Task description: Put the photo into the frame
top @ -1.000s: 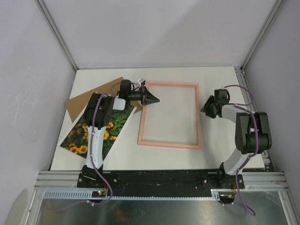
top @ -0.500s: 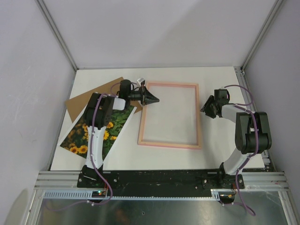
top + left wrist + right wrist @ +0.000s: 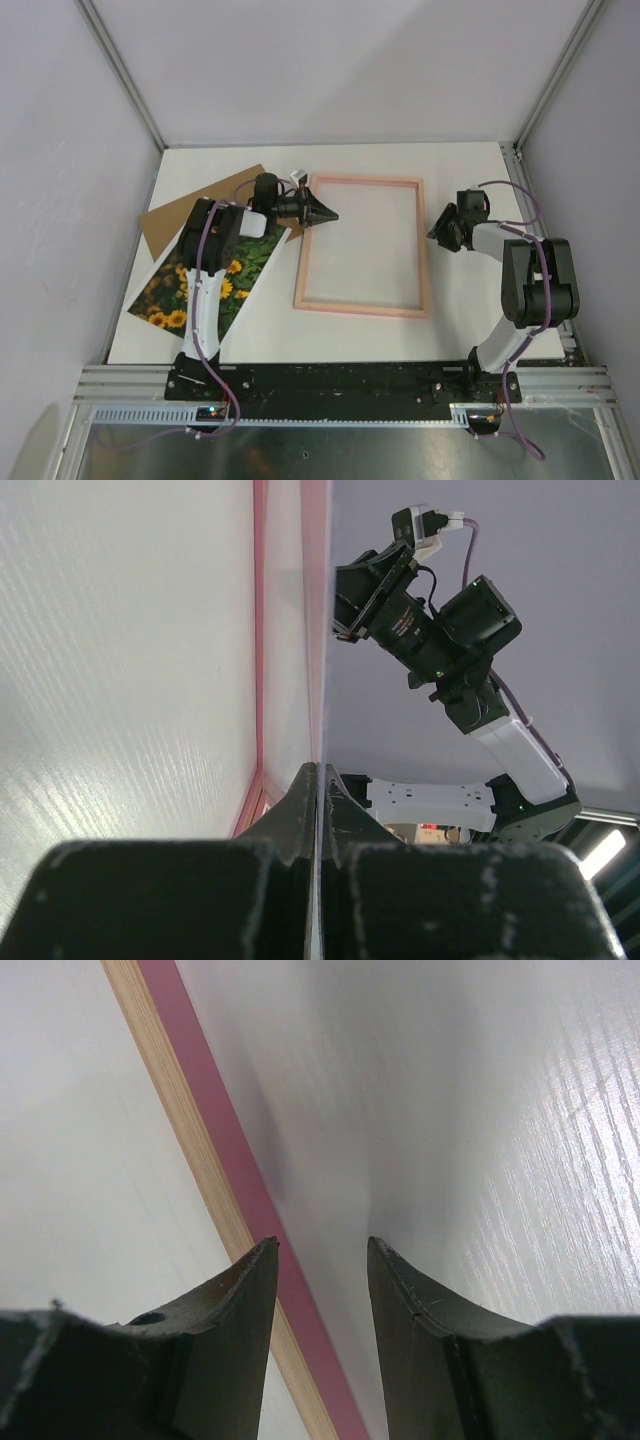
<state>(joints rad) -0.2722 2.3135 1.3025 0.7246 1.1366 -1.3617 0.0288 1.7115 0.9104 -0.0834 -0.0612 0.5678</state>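
The frame, thin pale pink rails, lies flat at the table's middle with nothing inside it. The photo, yellow sunflowers on dark green, lies at the left, partly hidden under my left arm. My left gripper is shut on the edge of a thin clear sheet, pointing right over the frame's upper left corner. In the left wrist view its jaws meet, with a pink rail running ahead. My right gripper is open just outside the frame's right rail. From the right wrist, that rail passes under the open gripper.
A plain brown backing board lies under the photo's far end at the left. The white table is closed in by grey walls on three sides. A metal rail carrying the arm bases runs along the near edge.
The left wrist has turned very slightly. Nothing else has moved.
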